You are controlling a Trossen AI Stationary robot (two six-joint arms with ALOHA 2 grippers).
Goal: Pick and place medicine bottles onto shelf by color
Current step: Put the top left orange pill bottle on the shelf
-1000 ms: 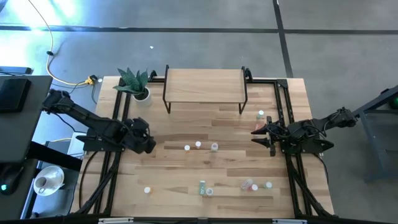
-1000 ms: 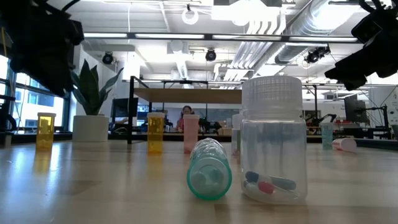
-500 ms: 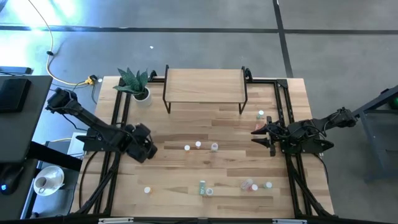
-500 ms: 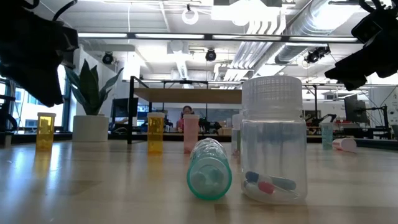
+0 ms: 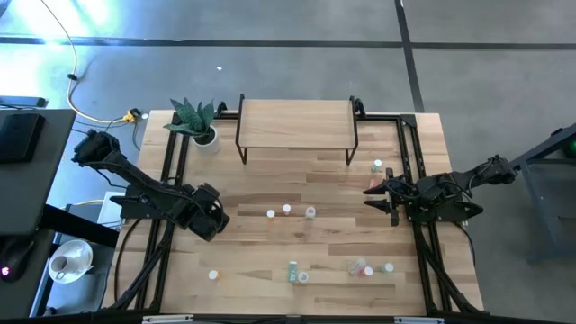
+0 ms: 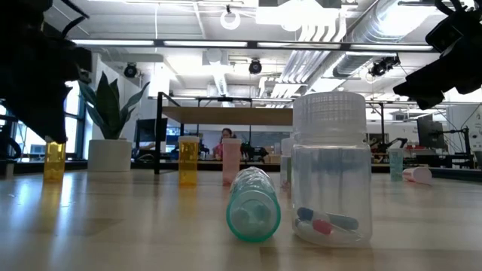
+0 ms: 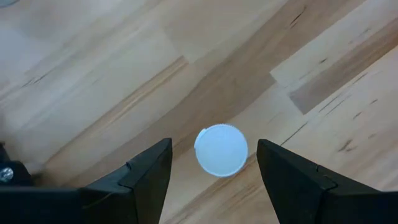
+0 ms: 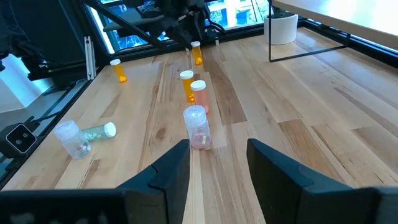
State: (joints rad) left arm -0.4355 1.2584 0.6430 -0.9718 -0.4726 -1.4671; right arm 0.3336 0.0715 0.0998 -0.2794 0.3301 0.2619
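Left jaws apart over one white cap; right jaws apart and empty at the right edge.

The left gripper [image 5: 212, 219] hangs near the tabletop's [image 5: 270, 184] left edge; only its wrist view shows the cap [image 7: 221, 150] between the fingers, untouched. The right gripper [image 5: 371, 197] points across three bottles [image 5: 286, 211] mid-table, open wood around them. More bottles [image 5: 297, 271] lie near the front. The shelf [image 5: 296, 123] stands bare behind, beside a plant [image 5: 196, 120].

One camera looks straight down, one sits level at tabletop height, two ride the wrists; all share the table [image 5: 324, 180].
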